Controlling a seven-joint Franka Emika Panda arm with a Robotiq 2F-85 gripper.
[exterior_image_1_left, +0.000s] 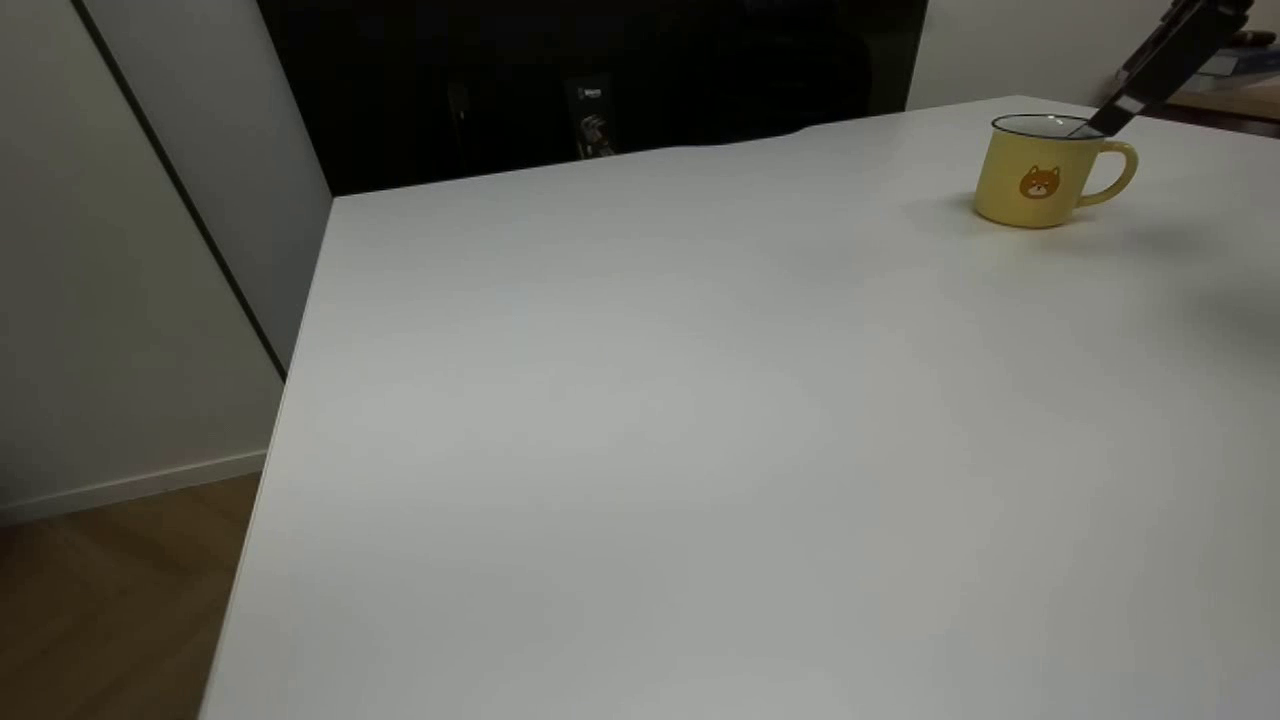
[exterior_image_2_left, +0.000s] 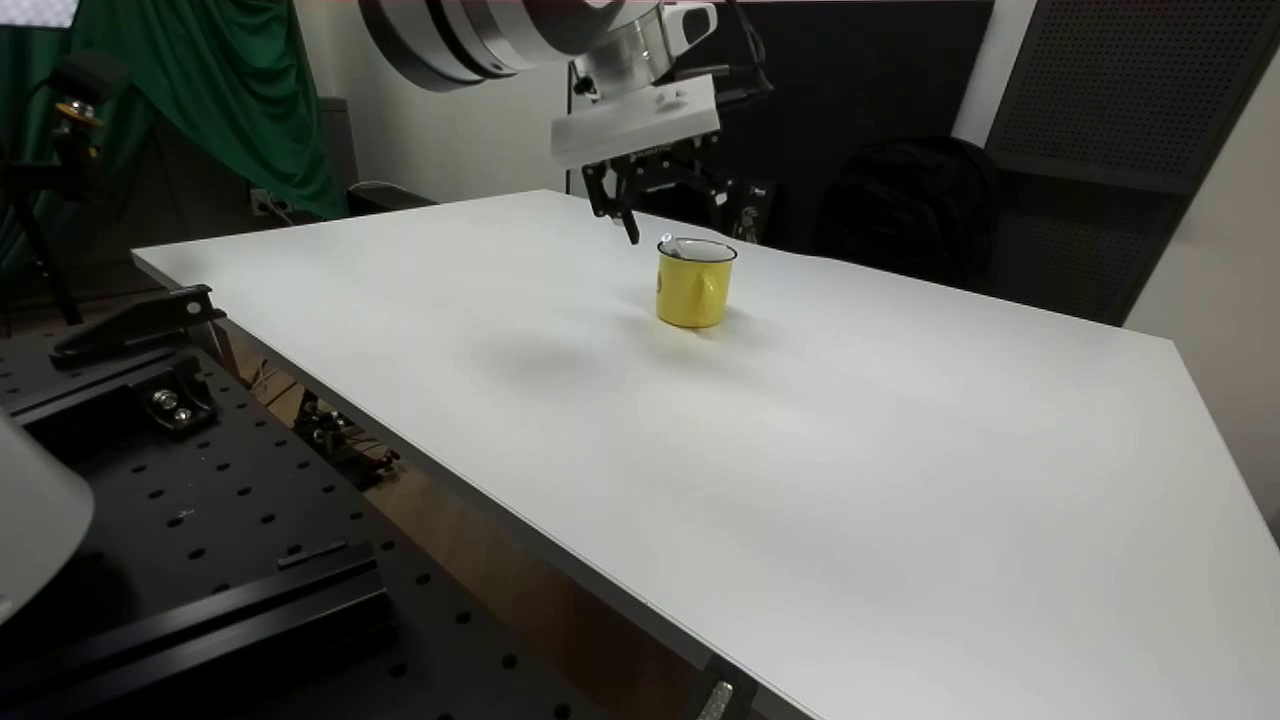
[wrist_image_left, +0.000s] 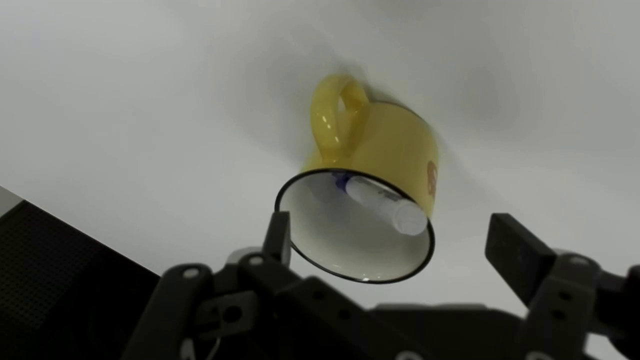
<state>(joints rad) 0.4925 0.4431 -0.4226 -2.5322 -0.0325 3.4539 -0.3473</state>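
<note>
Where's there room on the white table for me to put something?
In an exterior view, the white table looks bare from the yellow mug across to the wooden floor. It's crowded around the mug: a marker leans inside, and the open tool hangs close by.

You have 1 mug (exterior_image_1_left: 1030, 180) upright on the table (exterior_image_2_left: 850, 480) | 1 marker (wrist_image_left: 382, 202) resting tilted inside that mug | your gripper (wrist_image_left: 397, 242) above the mug, which stands mostly between the 2 fingers (wrist_image_left: 515, 250) in your wrist view | curtain (exterior_image_2_left: 240, 115) beyond the table, left of the mug in an exterior view
</note>
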